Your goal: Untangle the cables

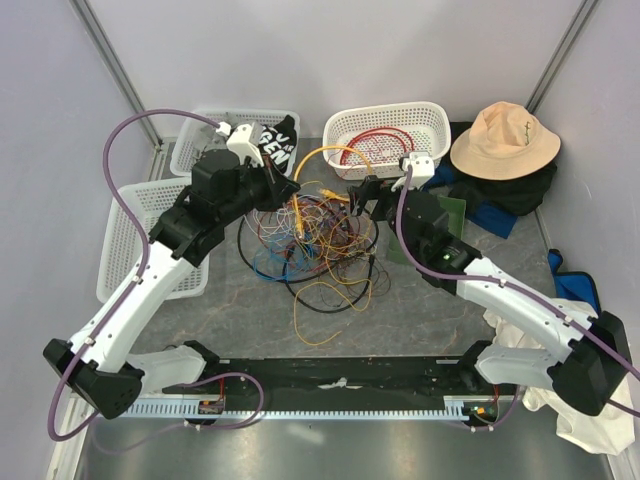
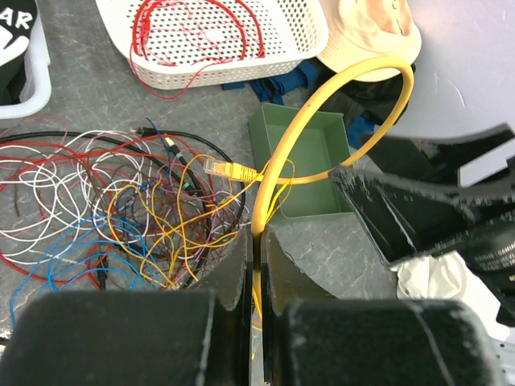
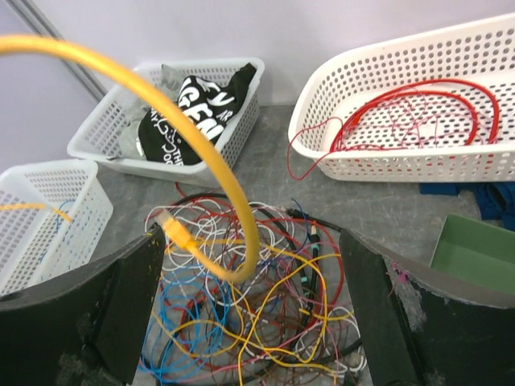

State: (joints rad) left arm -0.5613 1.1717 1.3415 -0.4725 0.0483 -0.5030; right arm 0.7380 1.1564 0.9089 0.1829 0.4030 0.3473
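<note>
The cables (image 1: 315, 245) lie as a loose tangled heap of black, red, yellow, blue, white and purple wires at the table's middle, also seen in the left wrist view (image 2: 121, 209) and the right wrist view (image 3: 265, 297). My left gripper (image 1: 293, 190) is shut on a thick yellow cable (image 2: 322, 92) that arcs up and over, its plug end hanging above the heap. My left gripper (image 2: 259, 241) pinches it between its fingers. My right gripper (image 1: 360, 200) is open above the heap's far right side. The yellow cable (image 3: 217, 169) loops between its fingers without touching them.
A white basket (image 1: 425, 115) at the back holds a red cable (image 1: 378, 140). Two more white baskets stand at the left (image 1: 130, 240) and back left (image 1: 215, 130), the latter holding black cloth. A tan hat (image 1: 503, 138), a green box (image 2: 302, 169) and cloths lie at the right.
</note>
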